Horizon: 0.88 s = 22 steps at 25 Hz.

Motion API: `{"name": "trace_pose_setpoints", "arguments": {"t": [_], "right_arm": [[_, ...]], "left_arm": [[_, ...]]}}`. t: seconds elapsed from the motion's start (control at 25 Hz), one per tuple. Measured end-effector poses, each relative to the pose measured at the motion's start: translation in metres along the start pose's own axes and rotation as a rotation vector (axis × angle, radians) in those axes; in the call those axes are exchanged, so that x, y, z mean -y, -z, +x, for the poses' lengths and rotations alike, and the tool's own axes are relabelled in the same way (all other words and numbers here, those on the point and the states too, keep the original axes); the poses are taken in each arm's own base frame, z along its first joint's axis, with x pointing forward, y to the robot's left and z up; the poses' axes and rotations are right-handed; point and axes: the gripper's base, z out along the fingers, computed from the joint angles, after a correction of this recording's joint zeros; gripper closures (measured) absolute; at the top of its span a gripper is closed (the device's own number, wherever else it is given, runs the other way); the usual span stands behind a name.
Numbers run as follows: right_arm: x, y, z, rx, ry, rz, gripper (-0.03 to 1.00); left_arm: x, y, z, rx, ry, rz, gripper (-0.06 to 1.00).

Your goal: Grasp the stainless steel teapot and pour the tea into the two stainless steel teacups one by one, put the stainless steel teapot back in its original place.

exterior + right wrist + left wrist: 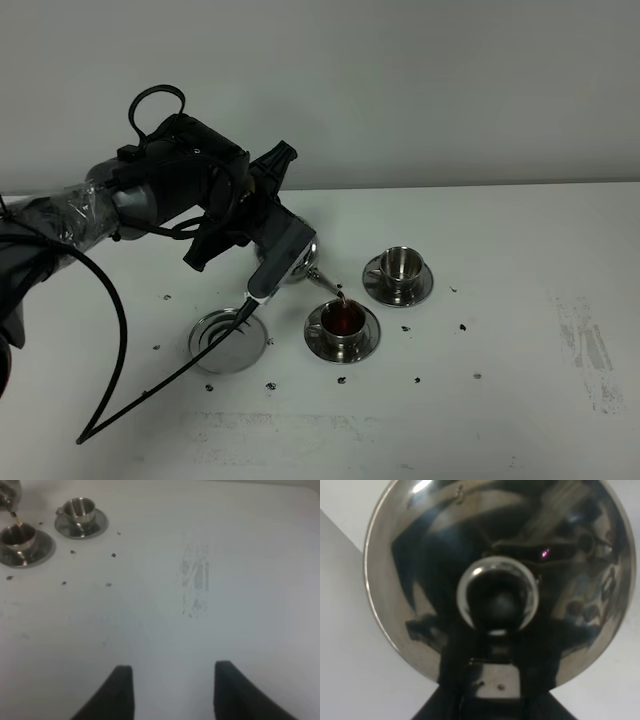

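Note:
My left gripper is shut on the stainless steel teapot and holds it tilted above the table. Its thin spout points down at the near teacup, and a brown stream runs into it. That cup holds dark tea and stands on its saucer. The far teacup on its saucer looks empty. The ridged disc lies bare to the left of the near cup. The left wrist view is filled by the teapot's lid and knob. My right gripper is open over bare table, and both cups show far from it.
The white table carries small dark specks around the cups and a grey smudge at the right. A black cable hangs from the left arm down to the table's front left.

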Motion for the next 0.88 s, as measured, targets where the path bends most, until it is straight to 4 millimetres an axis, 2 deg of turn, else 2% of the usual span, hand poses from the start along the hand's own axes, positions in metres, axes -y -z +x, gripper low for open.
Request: {"name": "trace_pose_setpoints", "arguments": {"t": [0.24, 0.44, 0.68, 0.88], "right_arm": [[0.000, 0.000, 0.000, 0.000, 0.000, 0.000, 0.61], [0.000, 0.000, 0.000, 0.000, 0.000, 0.000, 0.61], [0.000, 0.000, 0.000, 0.000, 0.000, 0.000, 0.61], [0.000, 0.000, 0.000, 0.000, 0.000, 0.000, 0.61]], "left_arm": [[0.006, 0.011, 0.019, 0.036, 0.114, 0.021, 0.73], [0.011, 0.028, 0.028, 0.179, 0.329, 0.044, 0.73], [0.019, 0.067, 0.019, 0.304, 0.523, 0.019, 0.73], [0.048, 0.096, 0.006, 0.359, 0.600, 0.018, 0.73]]}}
